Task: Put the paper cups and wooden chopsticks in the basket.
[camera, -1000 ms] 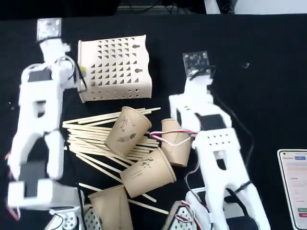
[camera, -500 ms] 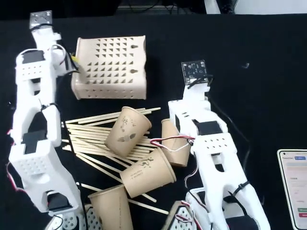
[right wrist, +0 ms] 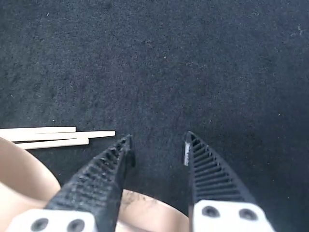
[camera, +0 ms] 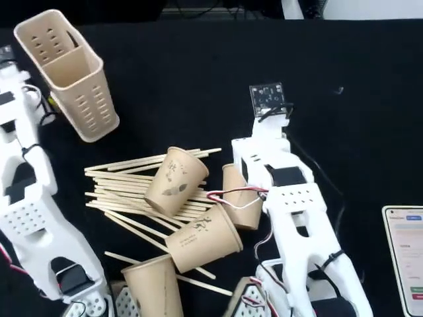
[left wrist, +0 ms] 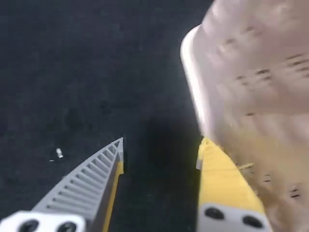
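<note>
Basket (camera: 69, 72) is now standing upright at the table's (camera: 198, 66) far-left corner; left gripper (left wrist: 160, 145) and right gripper (right wrist: 158, 139) are gaping; likely light, stiff: grip its rim.

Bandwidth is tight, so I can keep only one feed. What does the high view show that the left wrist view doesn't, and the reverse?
High view, not the left wrist: four paper cups lying among the spread wooden chopsticks, the right arm beside them, and a phone at the table's edge. Left wrist, not the high view: the left gripper, jaws open, one finger close beside the basket wall. Both: the basket and the black table.
</note>
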